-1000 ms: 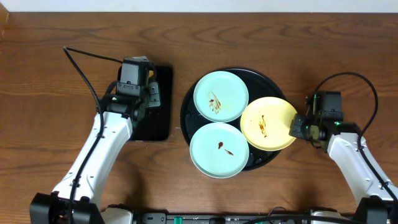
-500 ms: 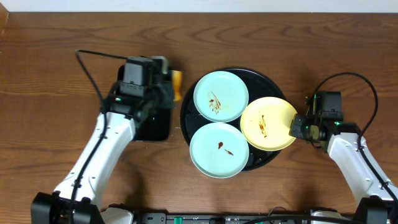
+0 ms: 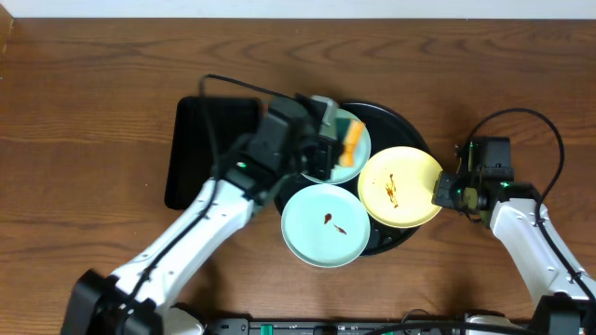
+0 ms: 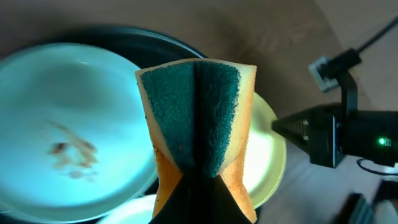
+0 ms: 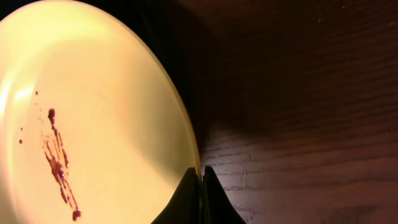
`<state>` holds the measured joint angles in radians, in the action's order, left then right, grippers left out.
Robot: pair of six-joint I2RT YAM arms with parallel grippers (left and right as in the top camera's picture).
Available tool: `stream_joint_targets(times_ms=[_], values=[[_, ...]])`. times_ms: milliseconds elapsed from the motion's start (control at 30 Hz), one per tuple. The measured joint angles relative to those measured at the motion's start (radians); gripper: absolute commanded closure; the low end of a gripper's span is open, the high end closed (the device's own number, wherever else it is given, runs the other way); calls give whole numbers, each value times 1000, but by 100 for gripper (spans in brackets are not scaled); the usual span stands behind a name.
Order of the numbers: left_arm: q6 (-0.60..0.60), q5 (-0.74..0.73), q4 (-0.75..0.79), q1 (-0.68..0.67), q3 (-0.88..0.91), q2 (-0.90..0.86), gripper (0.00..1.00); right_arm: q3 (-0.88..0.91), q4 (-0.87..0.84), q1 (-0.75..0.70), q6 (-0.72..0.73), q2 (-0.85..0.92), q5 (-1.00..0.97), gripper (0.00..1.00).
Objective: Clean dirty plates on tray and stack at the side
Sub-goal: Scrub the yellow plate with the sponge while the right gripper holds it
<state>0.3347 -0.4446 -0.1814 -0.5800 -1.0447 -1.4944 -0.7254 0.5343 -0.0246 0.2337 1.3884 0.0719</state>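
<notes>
**Operator:** Where do the items stand?

**Technician:** On the tabletop point(image 3: 84, 93), the round tray point(image 3: 402, 123) carries all three plates. The rear mint plate point(image 4: 68, 124) and the front mint plate point(image 3: 326, 223) sit to the left. The yellow plate point(image 3: 400, 186) sits at right, close against both. The rectangular tray point(image 3: 200, 149) lies left of the round one.

**Operator:** Gripper states?

**Technician:** The left gripper point(image 4: 198, 186) is clamped on the sponge point(image 4: 196, 118), green face toward the wrist camera, above the rear mint plate. The right gripper point(image 5: 200, 180) is closed on the yellow plate's rim.

**Operator:** Procedure for the step in hand?

**Technician:** Lower the sponge flat onto the brown smear point(image 4: 68, 152). Wipe across it with light pressure, so the plate is less likely to slide.

**Operator:** Obstructions?

**Technician:** The rear mint plate's edge lies just beside the wiping zone. The left arm hides much of the rear mint plate from overhead.
</notes>
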Motion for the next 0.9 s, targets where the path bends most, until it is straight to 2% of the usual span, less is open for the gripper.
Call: stream_joint_targets(times_ms=[267, 900], values=[[66, -2, 4, -113, -37, -138, 93, 0, 0, 0, -1, 0, 0, 99], [115, -3, 194, -264, -63, -291, 93, 0, 0, 2, -4, 0, 1, 99]])
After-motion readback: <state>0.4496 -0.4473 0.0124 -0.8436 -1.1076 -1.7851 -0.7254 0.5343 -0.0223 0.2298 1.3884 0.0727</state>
